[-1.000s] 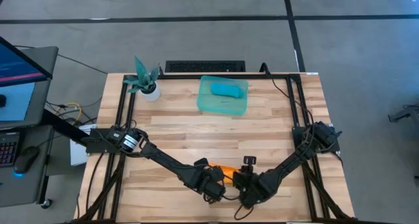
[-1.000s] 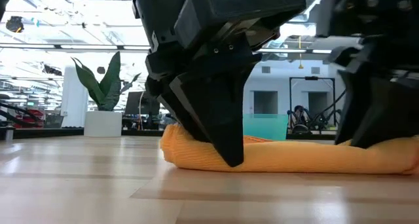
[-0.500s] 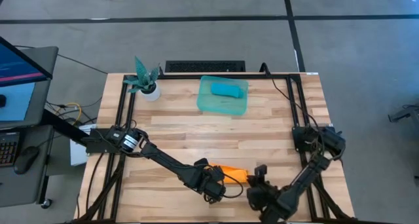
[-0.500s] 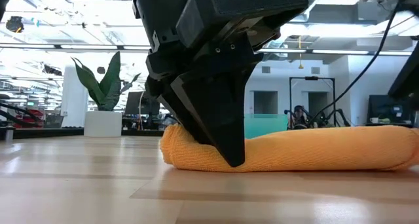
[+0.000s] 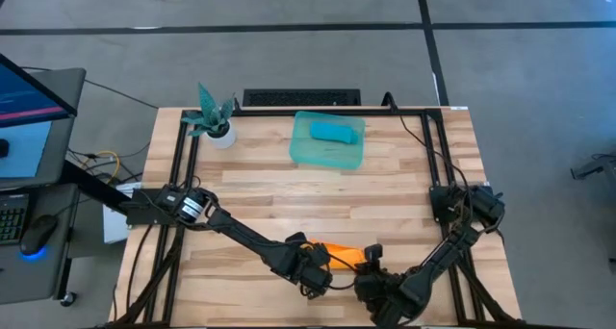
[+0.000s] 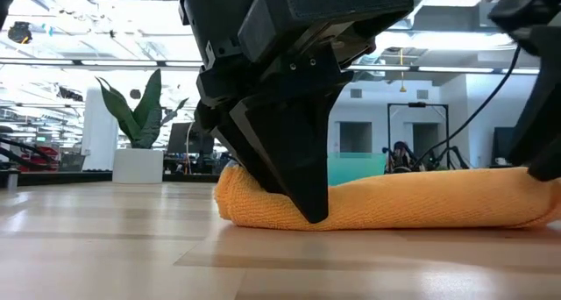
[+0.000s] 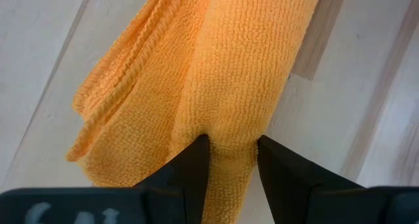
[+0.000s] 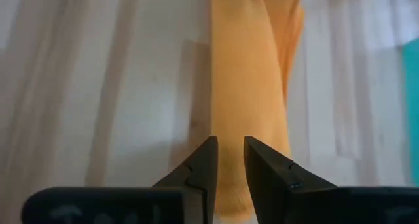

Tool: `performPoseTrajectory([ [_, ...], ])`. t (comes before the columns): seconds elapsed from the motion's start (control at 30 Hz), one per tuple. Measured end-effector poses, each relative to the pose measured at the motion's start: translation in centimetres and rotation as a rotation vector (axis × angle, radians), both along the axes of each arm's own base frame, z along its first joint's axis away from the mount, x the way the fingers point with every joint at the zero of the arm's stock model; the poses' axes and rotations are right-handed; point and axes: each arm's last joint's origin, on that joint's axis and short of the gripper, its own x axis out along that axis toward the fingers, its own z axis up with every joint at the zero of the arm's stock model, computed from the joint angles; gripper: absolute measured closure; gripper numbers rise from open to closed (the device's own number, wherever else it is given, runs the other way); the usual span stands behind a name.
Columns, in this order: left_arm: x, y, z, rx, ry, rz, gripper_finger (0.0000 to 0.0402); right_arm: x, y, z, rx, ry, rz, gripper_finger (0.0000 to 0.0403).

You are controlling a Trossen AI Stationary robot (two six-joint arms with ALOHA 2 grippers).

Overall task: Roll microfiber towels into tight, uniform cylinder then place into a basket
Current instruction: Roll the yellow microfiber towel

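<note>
Orange towel point(image 5: 342, 253), lower centre: rolled, pinched at one end by left gripper point(image 7: 230, 160). Right gripper point(image 8: 229, 160): let go, now returning, fingers narrow, empty. Basket point(image 5: 327, 154) transfer pending.

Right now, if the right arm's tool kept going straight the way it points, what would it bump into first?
Most likely the rolled orange microfiber towel: it lies directly ahead of the right tool, whose fingers are slightly apart. Depth is hard to judge, so it may already be at the towel's end.
</note>
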Motion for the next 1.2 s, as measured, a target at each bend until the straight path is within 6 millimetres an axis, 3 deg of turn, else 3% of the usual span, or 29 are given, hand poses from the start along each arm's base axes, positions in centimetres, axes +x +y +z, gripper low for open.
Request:
performPoseTrajectory([
  [0.27, 0.0, 0.0, 0.0, 0.002, -0.001, 0.000, 0.0279, 0.5, 0.3, 0.0, 0.035, -0.007, 0.028, 0.0287],
  [0.67, 0.0, 0.0, 0.0, 0.004, -0.002, 0.000, 0.0279, 0.9, -0.9, -0.3, 0.013, 0.004, -0.020, 0.0138],
  [0.87, 0.0, 0.0, 0.0, 0.004, -0.002, -0.001, 0.0279, 0.7, -2.5, -2.2, 0.023, 0.036, -0.047, 0.0132],
  [1.1, 0.0, 0.0, 0.0, 0.012, -0.001, -0.023, 0.0279, 1.0, -3.2, -2.7, 0.064, 0.042, -0.065, 0.0135],
  [1.2, 0.0, 0.0, 0.0, 0.020, 0.002, -0.042, 0.0279, 1.0, -3.2, -2.8, 0.070, 0.047, -0.066, 0.0154],
])
